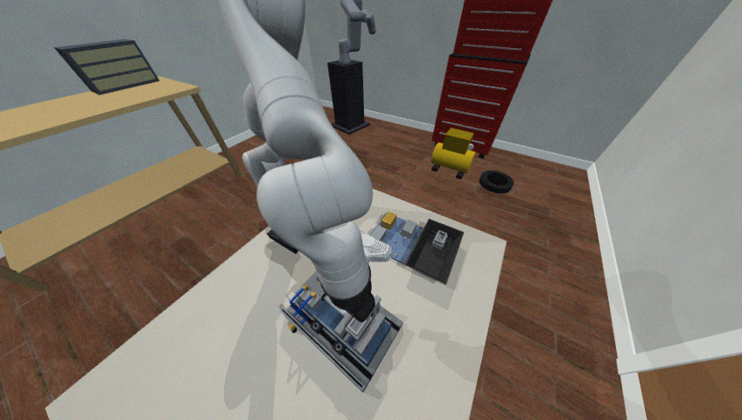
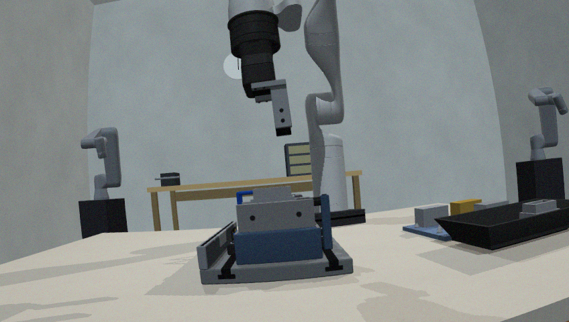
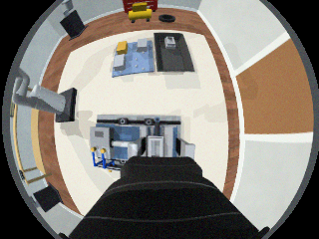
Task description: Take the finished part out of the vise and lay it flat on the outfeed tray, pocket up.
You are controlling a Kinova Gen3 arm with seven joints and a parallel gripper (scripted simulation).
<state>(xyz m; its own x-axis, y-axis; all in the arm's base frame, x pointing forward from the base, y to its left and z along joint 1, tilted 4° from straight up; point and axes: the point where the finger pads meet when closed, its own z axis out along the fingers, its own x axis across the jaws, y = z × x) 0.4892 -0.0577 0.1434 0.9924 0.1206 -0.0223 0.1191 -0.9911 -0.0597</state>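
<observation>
The vise (image 1: 340,330) stands on the table, with a blue body and grey jaws; it also shows in the exterior view (image 2: 275,237) and the wrist view (image 3: 136,139). The finished part (image 1: 355,326), a grey block with a pocket on top, sits between the jaws; its top edge shows above them (image 2: 271,194). My gripper (image 2: 282,131) hangs well above the vise, pointing down, open and empty. In the top view the arm hides the fingers. The black outfeed tray (image 1: 435,249) lies at the far right of the table (image 2: 506,225) (image 3: 174,54).
A small grey block (image 1: 439,238) (image 2: 539,206) lies inside the tray. A blue fixture plate (image 1: 398,236) with grey and yellow blocks sits beside the tray. The white shape next to the plate in the top view is part of my arm. The arm's base stands behind the vise.
</observation>
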